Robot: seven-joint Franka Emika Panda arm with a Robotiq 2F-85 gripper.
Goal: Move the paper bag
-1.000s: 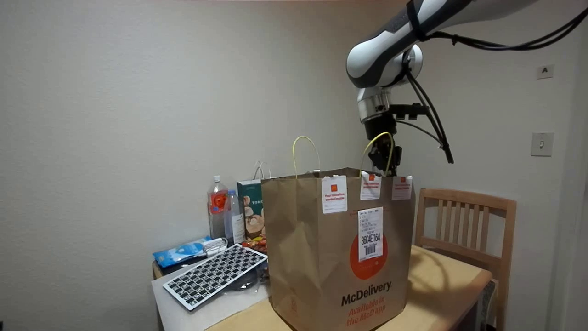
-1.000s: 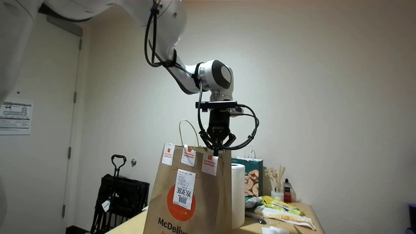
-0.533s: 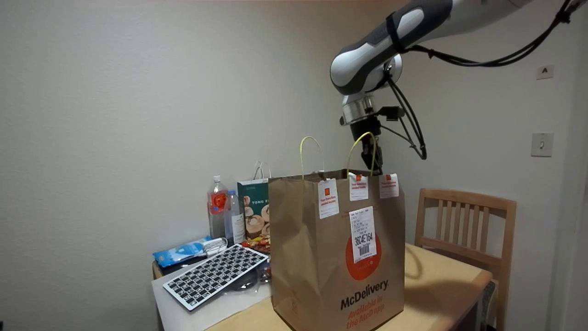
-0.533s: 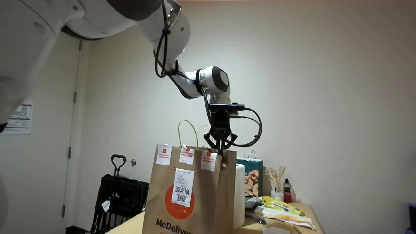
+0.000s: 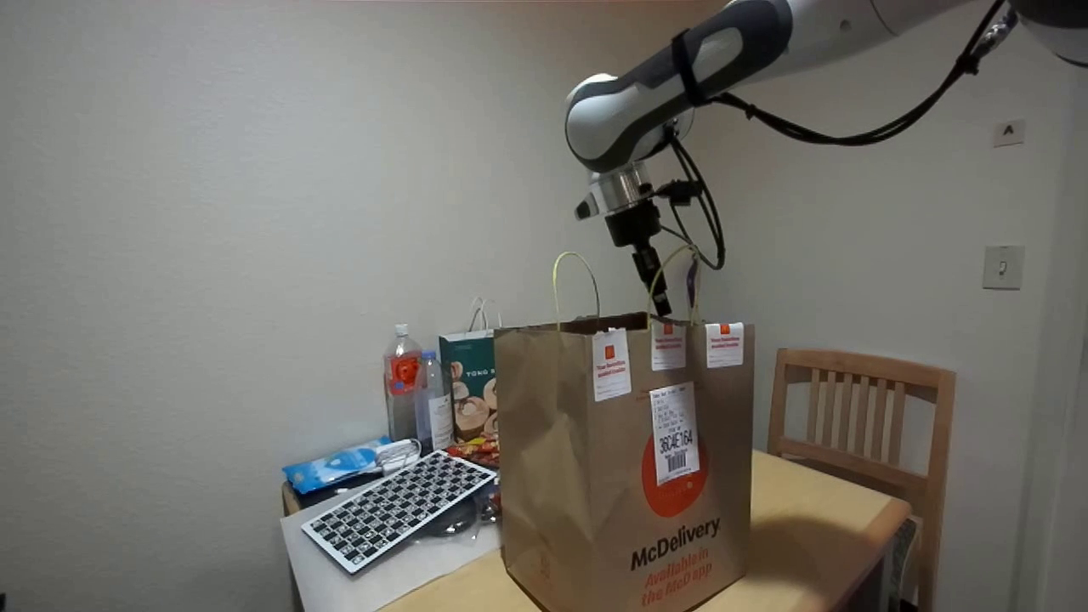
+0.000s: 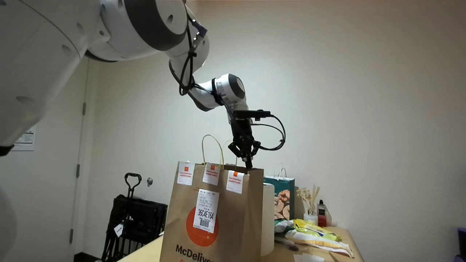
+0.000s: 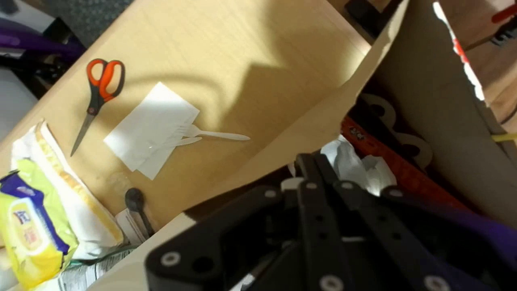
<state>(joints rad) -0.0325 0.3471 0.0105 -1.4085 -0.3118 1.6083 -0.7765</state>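
The paper bag [image 5: 544, 442] stands upright on the table, tall and brown, with McDelivery print, white stickers and two raised yellow handles. It shows in both exterior views [image 6: 233, 225]. Its mouth is open; in the wrist view its inner wall [image 7: 440, 105] shows, with a red box [image 7: 408, 178] and crumpled white paper [image 7: 359, 165] inside. My gripper [image 5: 662, 304] points down at the mouth, behind a handle. In an exterior view its tips [image 6: 248, 163] are at the rim's right part. The fingers [image 7: 317, 159] are together in the wrist view, with nothing seen between them.
A checkered board [image 5: 395, 510], bottles [image 5: 433, 408] and a green carton [image 5: 466, 382] are beside the bag. A white roll [image 6: 268, 218] stands close behind it. Scissors [image 7: 97, 97], plastic cutlery [image 7: 218, 134] and packets [image 7: 36, 226] lie on the table. A chair [image 5: 858, 433] is beyond.
In an exterior view the gripper has moved left; over the last half second it has risen and tilted. The bag's upper part shifted, then swung slightly back; its side crease has eased.
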